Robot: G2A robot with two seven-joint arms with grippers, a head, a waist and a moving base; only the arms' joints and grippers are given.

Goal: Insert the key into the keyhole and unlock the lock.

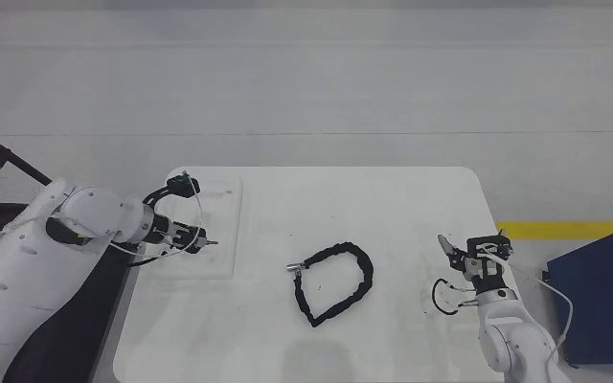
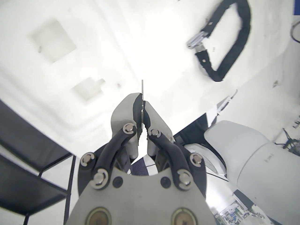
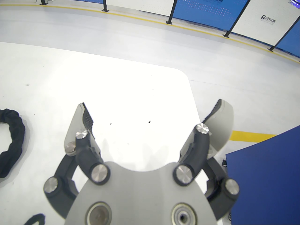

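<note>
Clamped edge-on in the left gripper [image 2: 141, 101], pads [image 2: 137, 108] shut tight on it: the key [image 2: 142, 90], thin and flat, blade poking out past the fingertips, over the white tray [image 2: 54, 40] at the left side of the table [image 1: 412, 201]. Well apart from it, near the table's middle: the lock [image 1: 335, 278], a chain in a black cloth sleeve [image 2: 246, 22], bent into a loop, with its small metal barrel [image 2: 196, 40] at the end of the loop nearer the key. Over at the table's right edge, apart from the loop: the right gripper [image 3: 152, 113], spread wide and holding nothing. Judging by looks: light, stiff, slick metal for the key, likely to twist or slide in the pads if pushed off-line, so best gripped by the head with the blade free and square to the barrel. Limp and fairly heavy for the chain, likely to skid or flop under a push; best pinned at the barrel, or on the sleeve just beside it, probably with the free gripper, before pressing the key in. Hard to make out: the keyhole itself, too small and glary on the barrel to place; the key's head, buried between the pads; the teeth, unreadable edge-on. Cut off in the right wrist view: most of the loop, with just a curve of sleeve at the frame's side.
</note>
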